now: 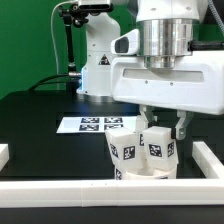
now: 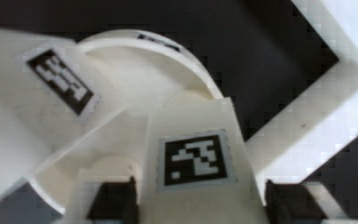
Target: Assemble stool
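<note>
Stool leg (image 2: 197,150) sits between the gripper (image 2: 194,205) fingers: wrist view shows both dark fingertips (image 2: 108,205) flanking the tagged white block, jaws clamped on it at roughly half width, not shut together. In the exterior view the gripper (image 1: 163,126) hangs straight down from the big white wrist housing, fingers reaching onto the upper end of that leg (image 1: 160,150).

Why held like this, as a guess: leg is gripped near its free end so the far end can be seated or twisted into the round seat (image 2: 149,70). Seat lies flat w/ legs pointing up, so the arm works from above.

Outward from the tool: a 2nd leg (image 1: 124,150) stands just beside the held one, at abt 9 o'clock from it in the exterior view, tilted slightly outward, tag facing the camera. Seat (image 1: 145,174) is directly under both, mostly hidden behind the front rim bar (image 1: 110,188) at 6 o'clock. Whether the held leg is fully seated can't be told.

Further out: marker board (image 1: 95,124) flat on the black table (image 1: 40,125), at abt 10 o'clock from the gripper. Another rim bar (image 1: 213,158) runs at 3 o'clock.
</note>
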### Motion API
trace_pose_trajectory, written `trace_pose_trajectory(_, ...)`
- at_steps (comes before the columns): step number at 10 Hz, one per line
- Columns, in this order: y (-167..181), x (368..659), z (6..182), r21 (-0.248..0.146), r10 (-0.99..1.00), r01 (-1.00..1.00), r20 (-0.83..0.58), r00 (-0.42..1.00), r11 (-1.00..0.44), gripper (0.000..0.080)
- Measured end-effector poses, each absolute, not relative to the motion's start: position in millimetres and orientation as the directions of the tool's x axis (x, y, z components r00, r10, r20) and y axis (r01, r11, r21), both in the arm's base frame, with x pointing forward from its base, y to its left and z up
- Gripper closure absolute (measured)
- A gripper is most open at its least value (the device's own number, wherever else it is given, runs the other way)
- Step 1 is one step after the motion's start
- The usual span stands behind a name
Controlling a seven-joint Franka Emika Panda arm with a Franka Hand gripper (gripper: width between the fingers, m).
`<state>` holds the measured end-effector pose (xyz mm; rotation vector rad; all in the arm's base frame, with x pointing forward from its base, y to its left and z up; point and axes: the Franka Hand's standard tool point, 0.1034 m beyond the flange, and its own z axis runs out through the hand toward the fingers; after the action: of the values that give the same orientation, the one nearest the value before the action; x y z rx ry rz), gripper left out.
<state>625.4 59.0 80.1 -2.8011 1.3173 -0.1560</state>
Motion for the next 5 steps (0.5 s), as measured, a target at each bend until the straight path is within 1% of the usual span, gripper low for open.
trace_pose_trajectory(1,59.9,625.2,80.0,-0.086,-0.814,-0.809,0.067,0.577,-0.581,0.0453)
trace_pose_trajectory(3,64.0,625.3,79.6,-0.099,-0.922,-0.917,0.044,0.385,-0.388,0.0453)
trace_pose_trajectory(4,63.9,626.1,79.3,-0.107,-0.942,-0.936,0.037,0.332,-0.334,0.0453)
trace_pose_trajectory(5,64.5,626.7,79.3,-0.117,-0.976,-0.969,0.013,0.219,-0.219,0.0453)
